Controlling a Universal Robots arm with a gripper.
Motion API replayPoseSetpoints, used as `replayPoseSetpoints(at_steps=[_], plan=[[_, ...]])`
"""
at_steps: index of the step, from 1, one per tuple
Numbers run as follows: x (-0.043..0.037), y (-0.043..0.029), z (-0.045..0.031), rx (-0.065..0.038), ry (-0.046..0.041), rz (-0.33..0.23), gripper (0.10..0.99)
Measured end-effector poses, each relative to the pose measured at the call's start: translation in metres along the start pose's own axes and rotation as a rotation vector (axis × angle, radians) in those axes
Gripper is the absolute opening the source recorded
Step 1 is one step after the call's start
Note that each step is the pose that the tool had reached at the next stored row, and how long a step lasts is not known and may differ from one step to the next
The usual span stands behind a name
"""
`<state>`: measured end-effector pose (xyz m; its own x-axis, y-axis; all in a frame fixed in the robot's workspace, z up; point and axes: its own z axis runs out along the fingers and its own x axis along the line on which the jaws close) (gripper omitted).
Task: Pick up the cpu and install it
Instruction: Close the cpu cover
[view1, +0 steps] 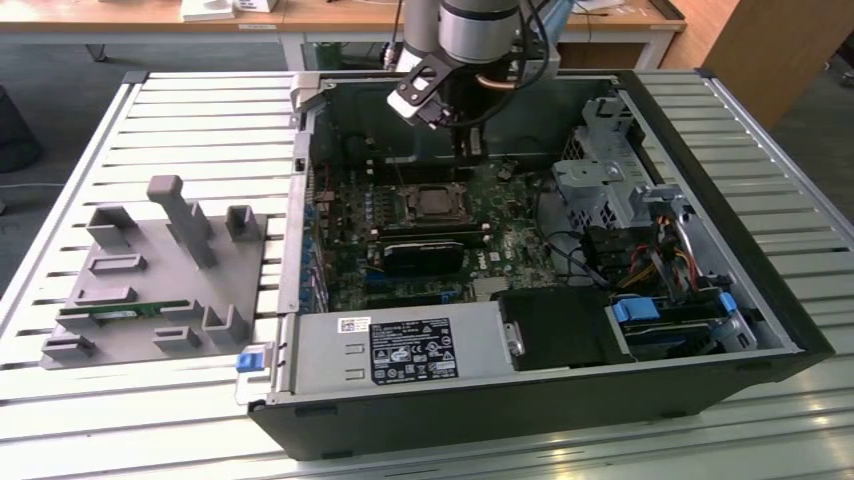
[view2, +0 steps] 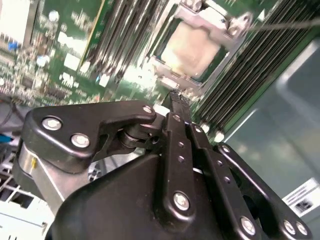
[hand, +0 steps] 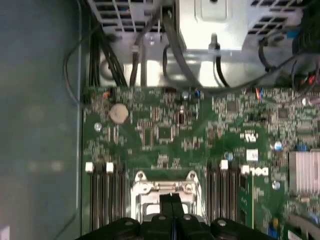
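In the exterior view my arm hangs over the open computer case, with my gripper low inside it, just above the green motherboard and beside the socket frame. The cpu sits inside that frame, a small square seated in the board, apart from my fingertips. On the exterior view's left, a grey fixture tray lies on the slatted table with a narrow green memory stick in it. In the second wrist view, my black fingers are pressed together with nothing between them, tips pointing at the socket frame; the pale, shiny cpu lies flat within it, just past my tips. In the first wrist view, my gripper is closed tight, its tips over the metal socket frame, memory slots on either side, a round coin battery and cables farther off.
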<state>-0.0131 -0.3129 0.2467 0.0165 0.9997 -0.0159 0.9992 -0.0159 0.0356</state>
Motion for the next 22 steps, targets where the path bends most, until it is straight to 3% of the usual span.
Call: replayPoseSetpoints(at_steps=[8, 13, 22], plan=[[-0.0002, -0.0103, 0.005, 0.001, -0.0001, 0.0, 0.106], [-0.0003, -0.0112, 0.0053, 0.001, -0.0001, 0.0, 0.106], [-0.0004, -0.0209, 0.0057, 0.001, -0.0001, 0.0, 0.106]])
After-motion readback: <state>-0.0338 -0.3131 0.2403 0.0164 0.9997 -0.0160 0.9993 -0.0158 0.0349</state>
